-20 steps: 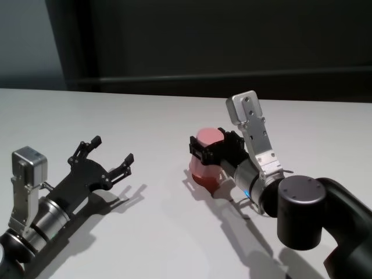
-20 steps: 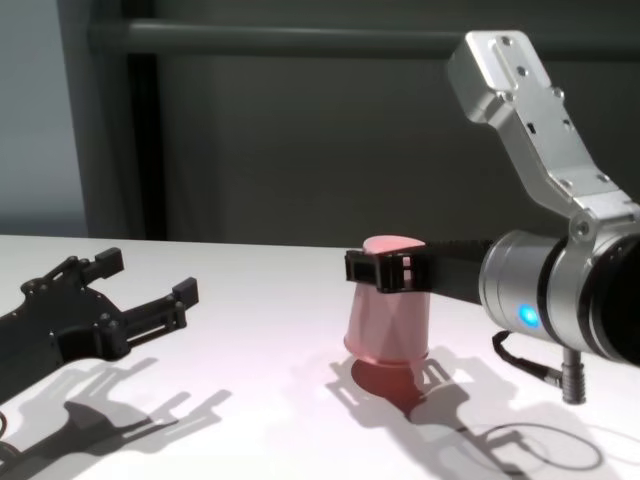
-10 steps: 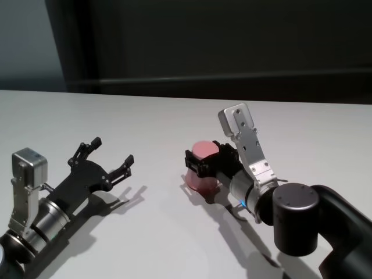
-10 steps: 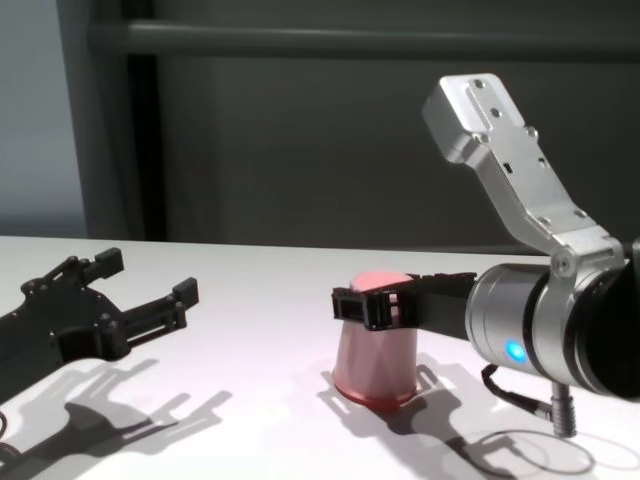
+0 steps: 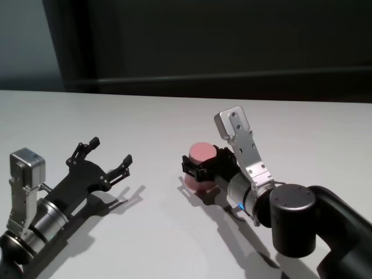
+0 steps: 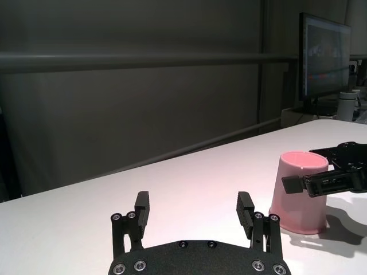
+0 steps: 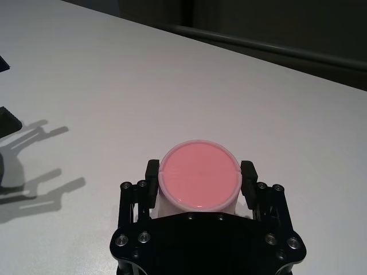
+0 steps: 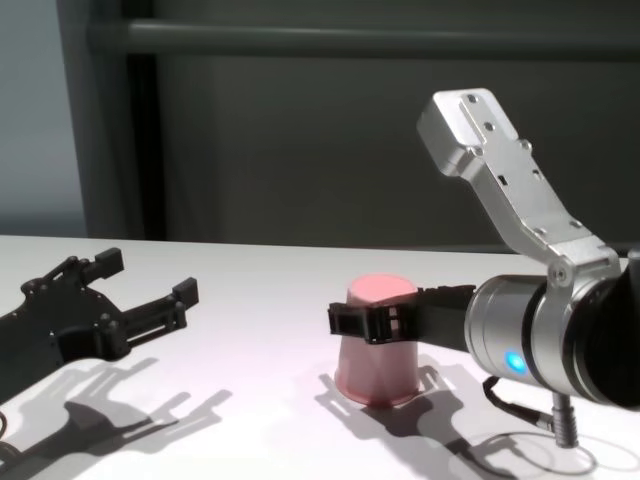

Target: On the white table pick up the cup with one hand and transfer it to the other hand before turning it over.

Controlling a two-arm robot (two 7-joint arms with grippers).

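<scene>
Dim room, dark backdrop. Overhead light; the white table (image 5: 174, 232) bright, no glare. Crisp finger-shadows beneath the left gripper (image 5: 107, 156); soft shadow under the right gripper (image 8: 352, 322).

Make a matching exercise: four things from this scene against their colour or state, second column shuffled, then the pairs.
Things:
1. cup
2. left claw
3. right claw
4. white table

States:
A. open, holding nothing
B. plain surface under everything
C. pink, upside down with base up
D. fingers either side of the cup

Pairs: 1-C, 2-A, 3-D, 4-B
</scene>
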